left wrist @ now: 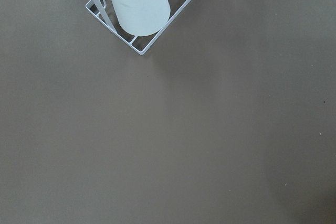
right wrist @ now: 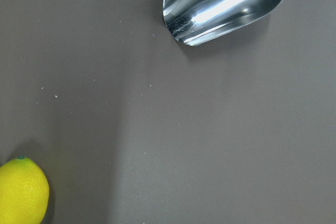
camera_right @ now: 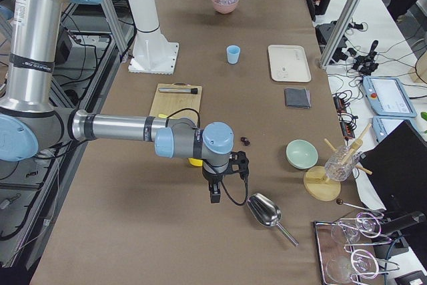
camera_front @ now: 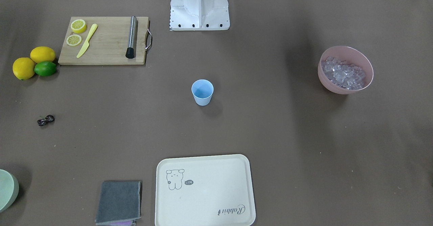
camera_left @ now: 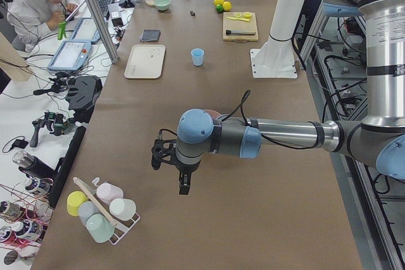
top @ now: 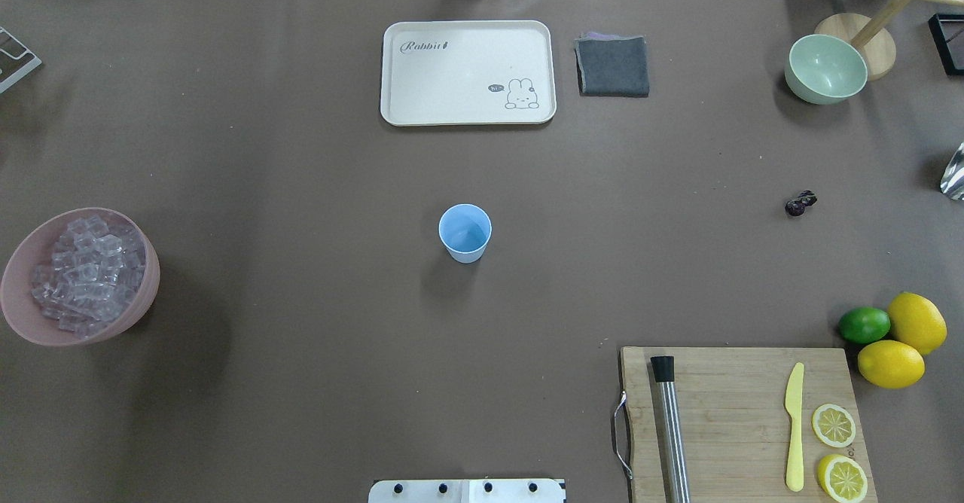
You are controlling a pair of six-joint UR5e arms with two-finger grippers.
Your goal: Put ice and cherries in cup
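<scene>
Seen from overhead, the cup [top: 465, 233] stands mid-frame, the ice [top: 86, 273] fills a pink bowl [top: 16, 300] at the left edge, and the cherries [top: 800, 203] lie on the surface [top: 301, 187] at the right. I cannot tell if the left pincer [camera_left: 183, 188] or right pincer [camera_right: 215, 196] is open.

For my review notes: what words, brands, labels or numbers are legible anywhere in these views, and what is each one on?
"Rabbit": in script on one corner of the cream rectangular tray.
The small dark speech bubble beside the rabbit drawing on the same tray holds lettering that is too small to read.
The tablet screen on the side bench is too blurred to read.
No other legible text shows.
</scene>
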